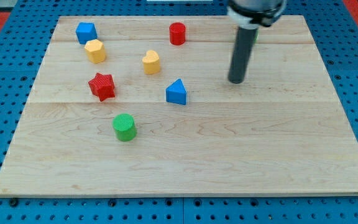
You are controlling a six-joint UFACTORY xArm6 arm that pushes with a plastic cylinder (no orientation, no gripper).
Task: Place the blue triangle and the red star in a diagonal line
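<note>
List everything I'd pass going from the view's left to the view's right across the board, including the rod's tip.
Blue block → yellow block → red star → green cylinder → yellow heart → blue triangle, with the red cylinder at about the same position further up → my tip.

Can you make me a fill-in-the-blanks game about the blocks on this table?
1. The blue triangle sits to the view's ____ of the red star.
2. The block nearest the view's bottom is the ____ cylinder.
3. The yellow heart lies between the red star and the red ____.
4. My tip is to the view's ____ of the blue triangle, not touching it.

Missing words: right; green; cylinder; right
</note>
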